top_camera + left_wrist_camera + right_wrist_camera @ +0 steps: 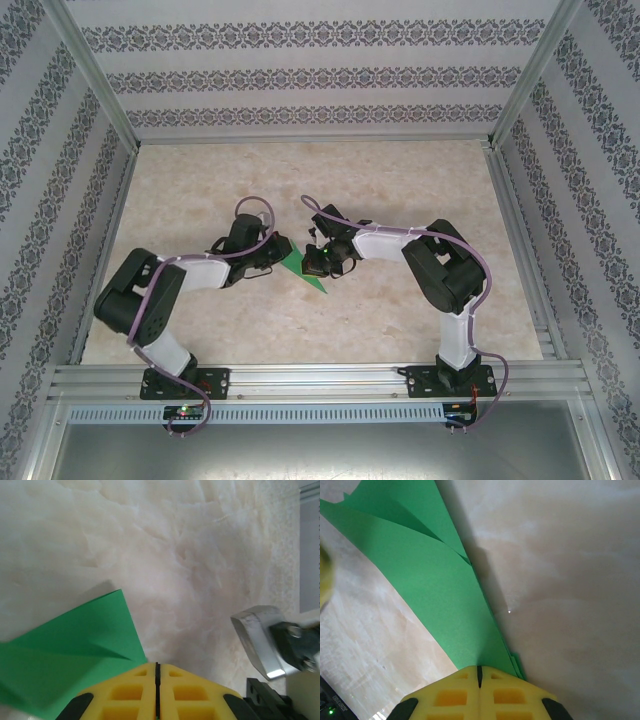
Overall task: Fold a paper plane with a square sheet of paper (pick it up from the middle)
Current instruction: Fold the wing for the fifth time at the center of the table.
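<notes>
green paper (303,268) lying mid table (420,180) between both arms in top view, right wrist showing right fingers (462,677) pinching its layered narrow end, left wrist showing left fingers (142,674) clenched, touching its folded corner

From above, both arms (385,243) hide most of the paper plane (304,275); a yellowish blur (324,577) left of it in the right wrist view is likely the left gripper's finger.
</notes>
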Available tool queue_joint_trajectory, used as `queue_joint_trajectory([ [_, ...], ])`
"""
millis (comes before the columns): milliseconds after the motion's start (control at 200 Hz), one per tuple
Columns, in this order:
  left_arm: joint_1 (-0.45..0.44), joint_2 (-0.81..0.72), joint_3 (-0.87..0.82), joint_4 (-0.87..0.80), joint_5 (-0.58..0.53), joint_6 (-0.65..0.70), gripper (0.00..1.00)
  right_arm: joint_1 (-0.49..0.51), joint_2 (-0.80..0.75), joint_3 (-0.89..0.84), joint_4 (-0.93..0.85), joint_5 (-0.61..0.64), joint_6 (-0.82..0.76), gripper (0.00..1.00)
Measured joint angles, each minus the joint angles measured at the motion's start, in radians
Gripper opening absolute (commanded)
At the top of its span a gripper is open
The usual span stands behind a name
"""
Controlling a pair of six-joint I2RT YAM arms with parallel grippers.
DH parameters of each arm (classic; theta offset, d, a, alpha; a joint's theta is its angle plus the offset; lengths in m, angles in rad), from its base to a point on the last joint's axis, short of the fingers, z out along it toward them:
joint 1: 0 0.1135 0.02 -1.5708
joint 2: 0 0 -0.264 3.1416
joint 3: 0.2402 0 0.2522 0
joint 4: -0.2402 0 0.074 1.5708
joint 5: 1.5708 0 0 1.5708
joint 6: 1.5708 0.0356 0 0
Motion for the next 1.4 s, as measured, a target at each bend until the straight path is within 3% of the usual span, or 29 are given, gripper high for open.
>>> queue_joint_trajectory([
  [585,0.067,0.023,-0.067,0.012,-0.051,0.000,0.09,0.000,0.006,0.011,-0.016,-0.001,-0.003,0.00],
  [944,0.245,-0.053,-0.091,-0.095,-0.060,0.054,0.11,0.000,0.006,0.008,-0.014,-0.004,-0.004,0.00],
  [1184,0.215,-0.098,-0.029,-0.181,-0.020,0.082,0.13,0.000,0.006,0.011,-0.015,-0.008,-0.008,0.00],
  [1399,0.044,-0.112,0.032,-0.207,-0.018,0.082,0.13,0.000,0.013,0.020,-0.025,-0.016,-0.011,0.00],
])
